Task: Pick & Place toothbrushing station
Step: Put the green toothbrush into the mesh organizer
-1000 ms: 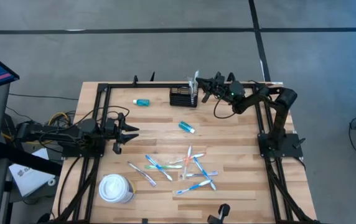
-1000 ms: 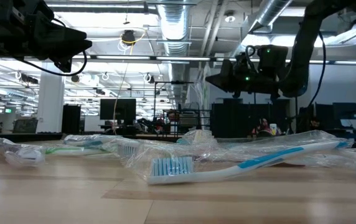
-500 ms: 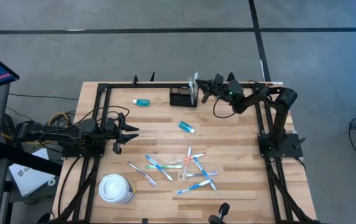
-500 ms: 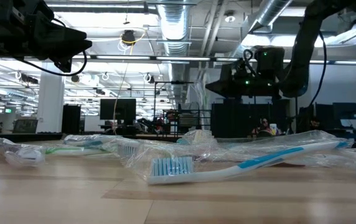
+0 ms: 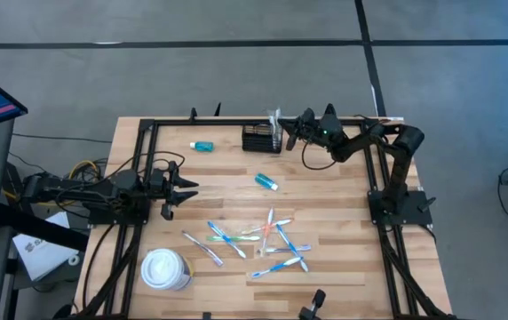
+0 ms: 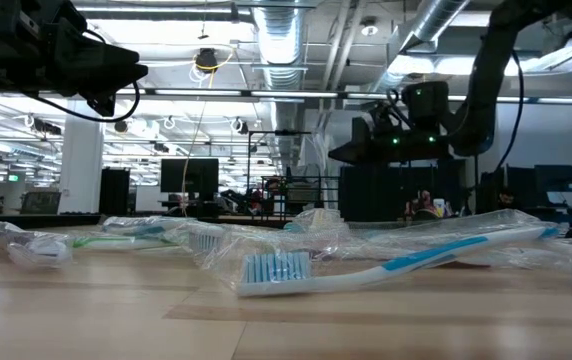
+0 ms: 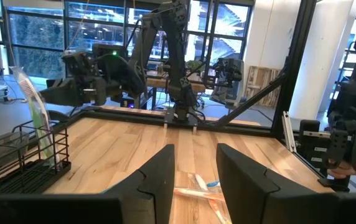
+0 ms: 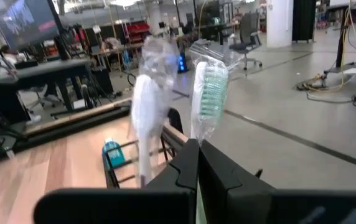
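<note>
The toothbrushing station, a black wire organiser [image 5: 258, 140] [image 7: 16, 155], stands near the table's far edge. My right gripper [image 5: 288, 130] [image 8: 198, 163] is level at its right end, shut on a green-bristled toothbrush in a clear wrapper [image 8: 209, 93]. This toothbrush stands upright at the organiser [image 7: 35, 118]. A second wrapped white toothbrush [image 8: 145, 112] stands beside it. My left gripper [image 5: 187, 187] [image 7: 195, 168] waits open at the table's left side, nothing between its fingers. My right gripper pinches the wrapped toothbrush's handle [image 8: 198, 198] between its two fingers, coming level from the table's right side and lying across it. The bristle end rises upright above the fingers. The gripper itself hides the toothbrush's lower end.
Several wrapped toothbrushes [image 5: 254, 242] lie scattered mid-table toward the near edge. A white lidded cup [image 5: 165, 269] stands near left. A small blue tube [image 5: 266, 181] lies mid-table and a teal bottle [image 5: 202, 146] lies left of the organiser. Black frame rails [image 5: 147, 133] border the table.
My right gripper has tipped from pointing slightly up to level and edged toward the organiser, staying shut on the toothbrush. My left arm has kept still.
</note>
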